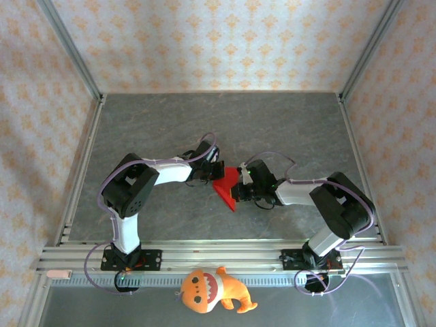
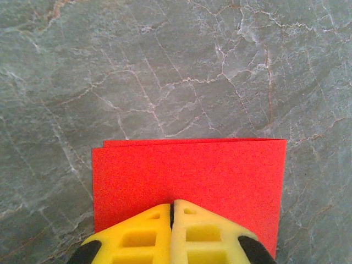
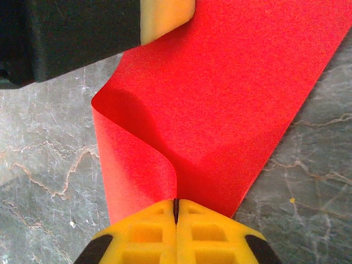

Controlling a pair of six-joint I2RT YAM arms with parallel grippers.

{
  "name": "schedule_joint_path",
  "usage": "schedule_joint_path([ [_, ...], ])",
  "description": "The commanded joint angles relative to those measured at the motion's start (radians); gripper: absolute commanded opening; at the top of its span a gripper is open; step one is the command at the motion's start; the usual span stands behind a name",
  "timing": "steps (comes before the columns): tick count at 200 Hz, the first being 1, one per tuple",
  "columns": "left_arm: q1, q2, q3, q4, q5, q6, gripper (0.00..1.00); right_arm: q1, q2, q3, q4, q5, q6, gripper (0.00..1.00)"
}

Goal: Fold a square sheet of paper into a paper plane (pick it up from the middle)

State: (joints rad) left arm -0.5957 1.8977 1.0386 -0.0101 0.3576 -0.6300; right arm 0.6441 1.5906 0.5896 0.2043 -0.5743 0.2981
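Observation:
The square sheet of paper [image 1: 227, 185] is bright red and lies folded near the table's middle, between my two grippers. My left gripper [image 1: 218, 172] is shut. In the left wrist view its yellow fingertips [image 2: 159, 217] rest on the flat, doubled paper [image 2: 187, 170], whose two layers show at the far edge. My right gripper [image 3: 176, 202] is shut on the paper [image 3: 231, 99], and a curled flap bends up into its jaws. The left gripper's finger [image 3: 165, 16] sits over the paper's far end in the right wrist view.
An orange plush toy [image 1: 212, 290] with white teeth lies in front of the arm bases, off the grey marble-patterned table [image 1: 204, 122]. Metal frame posts [image 1: 68, 48] and patterned walls close in the sides and the back.

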Motion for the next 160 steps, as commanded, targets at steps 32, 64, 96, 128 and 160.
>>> schedule_joint_path([
  [32, -0.010, 0.028, -0.037, -0.075, -0.043, 0.001, 0.01, -0.004, -0.008, 0.026, -0.020, 0.030, -0.015, 0.02],
  [64, -0.010, 0.024, -0.033, -0.074, -0.044, -0.001, 0.01, -0.004, -0.006, 0.013, -0.020, 0.027, -0.012, 0.02],
  [96, -0.010, 0.022, -0.015, -0.080, -0.050, 0.001, 0.02, -0.004, 0.002, 0.006, -0.012, 0.022, -0.002, 0.02],
  [128, -0.011, -0.037, 0.024, -0.084, -0.053, 0.004, 0.06, -0.004, 0.004, -0.002, -0.004, 0.020, 0.002, 0.02],
  [160, -0.010, -0.094, 0.056, -0.080, -0.078, 0.000, 0.13, -0.004, 0.003, -0.008, -0.002, 0.030, 0.005, 0.02],
])
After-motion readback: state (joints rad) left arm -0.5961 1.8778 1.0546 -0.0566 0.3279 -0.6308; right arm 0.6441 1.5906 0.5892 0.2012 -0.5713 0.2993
